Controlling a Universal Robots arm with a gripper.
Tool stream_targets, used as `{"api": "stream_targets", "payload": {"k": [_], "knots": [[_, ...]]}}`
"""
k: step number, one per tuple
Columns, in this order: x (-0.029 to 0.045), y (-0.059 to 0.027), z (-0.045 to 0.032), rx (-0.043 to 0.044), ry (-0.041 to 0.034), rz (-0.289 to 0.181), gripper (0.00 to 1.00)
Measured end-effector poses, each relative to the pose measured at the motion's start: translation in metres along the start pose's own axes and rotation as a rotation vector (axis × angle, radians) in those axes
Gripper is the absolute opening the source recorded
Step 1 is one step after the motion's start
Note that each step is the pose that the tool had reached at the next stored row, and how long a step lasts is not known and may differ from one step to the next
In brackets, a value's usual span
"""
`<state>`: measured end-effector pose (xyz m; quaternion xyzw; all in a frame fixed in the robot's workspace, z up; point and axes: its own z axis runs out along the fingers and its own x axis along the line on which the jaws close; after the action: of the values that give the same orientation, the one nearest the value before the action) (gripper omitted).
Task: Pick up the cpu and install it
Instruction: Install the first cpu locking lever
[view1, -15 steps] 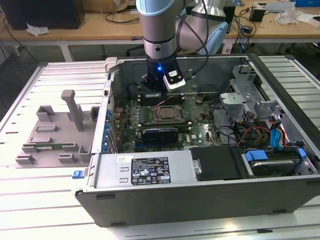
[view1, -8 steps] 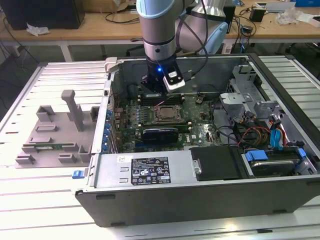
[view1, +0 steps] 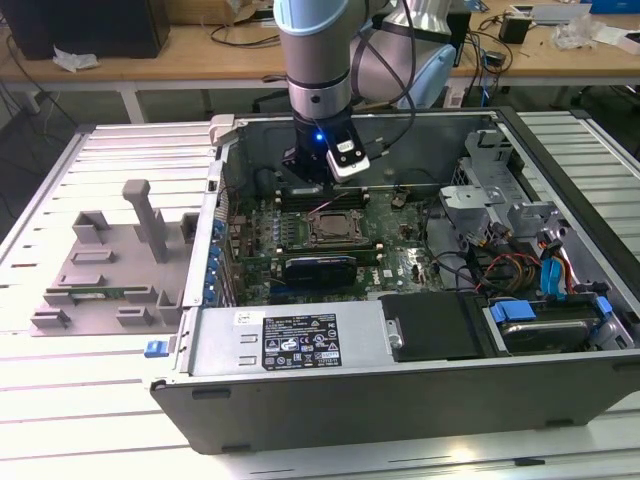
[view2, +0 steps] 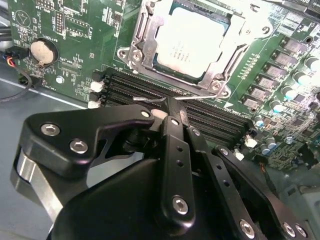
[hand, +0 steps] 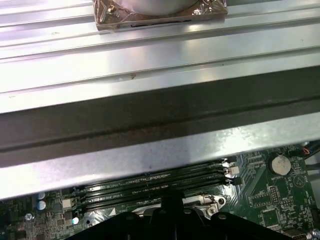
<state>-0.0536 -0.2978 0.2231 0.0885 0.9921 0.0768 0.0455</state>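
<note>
The cpu (view2: 192, 42), a flat square chip with a shiny silver top, lies inside the metal-framed socket (view2: 142, 47) on the green motherboard; in the exterior view the cpu (view1: 335, 228) sits mid-board. My gripper (view2: 172, 109) is shut, with nothing seen between its black fingers. Its tip hovers just beside the socket's thin wire lever (view2: 150, 99), over the memory slots (view2: 215, 122); whether it touches the lever I cannot tell. In the exterior view the gripper (view1: 318, 185) hangs inside the open computer case, just behind the socket. The gripper's dark tip (hand: 170, 207) also shows in the first wrist view.
The case walls (view1: 230, 150) ring the board. A power supply (view1: 290, 345) and a black drive (view1: 435, 325) lie in front, a drive cage with cables (view1: 520, 250) on the exterior view's right. A grey fixture (view1: 110, 265) stands left of the case. A coin battery (view2: 41, 51) sits near the slots.
</note>
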Motion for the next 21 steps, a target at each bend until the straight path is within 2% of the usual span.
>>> {"api": "stream_targets", "payload": {"k": [1,6,7,11,12,13,15,18,21], "knots": [[0.0,-0.0001,0.0005,-0.0009,-0.005,-0.001,0.11],[0.0002,-0.0006,0.0039,-0.0138,-0.0724,-0.011,0.11],[0.0005,-0.0008,0.0046,-0.0145,-0.0793,-0.01,0.11],[0.0005,-0.0008,0.0049,-0.0141,-0.0798,-0.009,0.11],[0.0005,-0.0008,0.0053,-0.0113,-0.0814,-0.004,0.11],[0.0006,-0.001,0.0058,-0.0034,-0.0863,0.009,0.11],[0.0007,-0.0012,0.007,0.003,-0.0956,0.033,0.11],[0.0031,-0.0015,0.0091,0.0054,-0.1005,0.054,0.11],[0.008,-0.0013,0.0096,0.0063,-0.1015,0.06,0.11]]}}
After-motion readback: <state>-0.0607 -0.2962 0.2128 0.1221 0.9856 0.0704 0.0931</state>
